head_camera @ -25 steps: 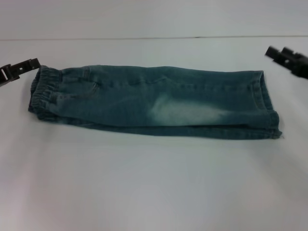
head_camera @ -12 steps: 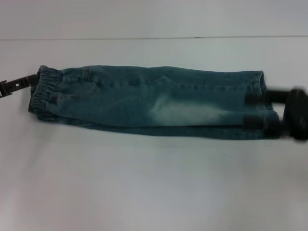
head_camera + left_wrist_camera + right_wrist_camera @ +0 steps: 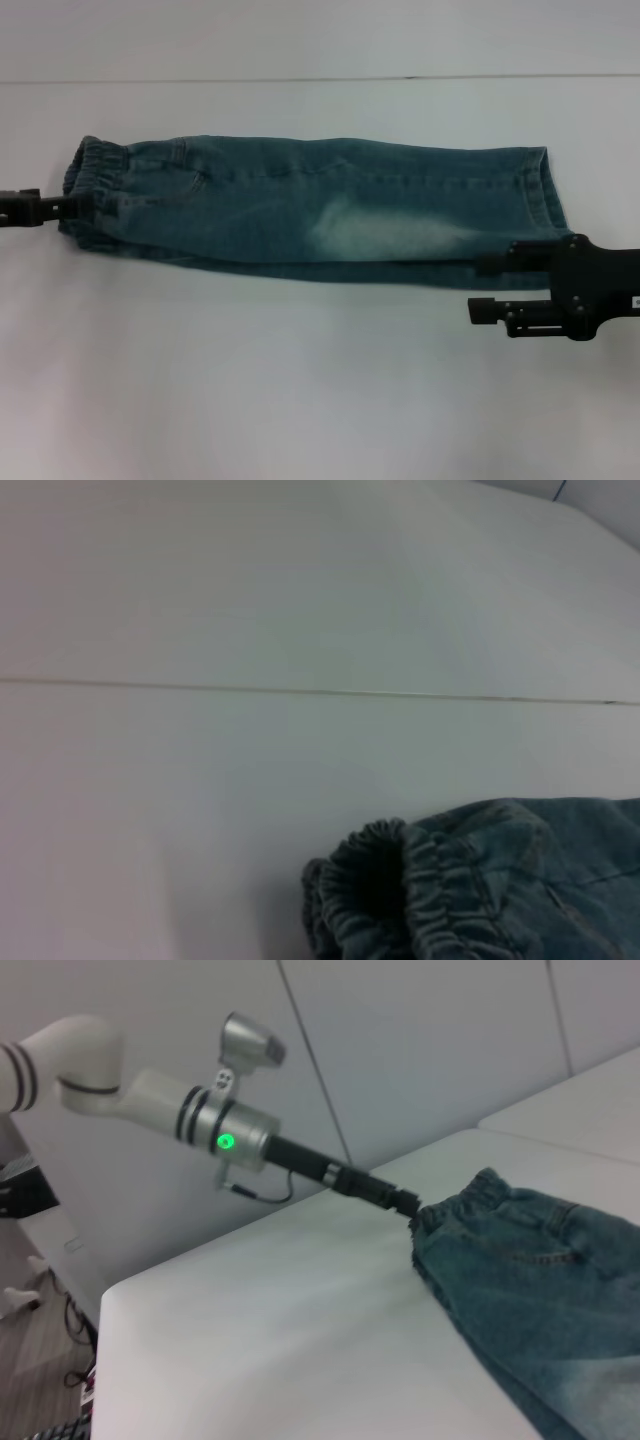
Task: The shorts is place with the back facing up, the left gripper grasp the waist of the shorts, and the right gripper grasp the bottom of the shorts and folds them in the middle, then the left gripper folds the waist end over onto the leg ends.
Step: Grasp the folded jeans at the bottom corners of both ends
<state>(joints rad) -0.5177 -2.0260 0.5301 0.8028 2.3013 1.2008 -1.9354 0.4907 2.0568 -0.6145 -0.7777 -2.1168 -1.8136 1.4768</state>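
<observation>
At both ends of the shorts [image 3: 310, 210], my two grippers have just closed in.

On my left, the left gripper [image 3: 80, 207] has dropped from beside the waistband's far corner to touch the waist end [image 3: 92, 190] at its near edge; I cannot tell how its jaws stand or whether they hold cloth. Across the middle, the shorts lie already folded lengthwise into a long strip on the white table [image 3: 300, 380], unmoved. On my right, the right gripper [image 3: 485, 287] has swung in from the far corner to the leg ends [image 3: 550, 215], jaws apart, one at the hem's near corner, nothing gripped. I judge the waist-over-legs fold comes next. No containers here.
</observation>
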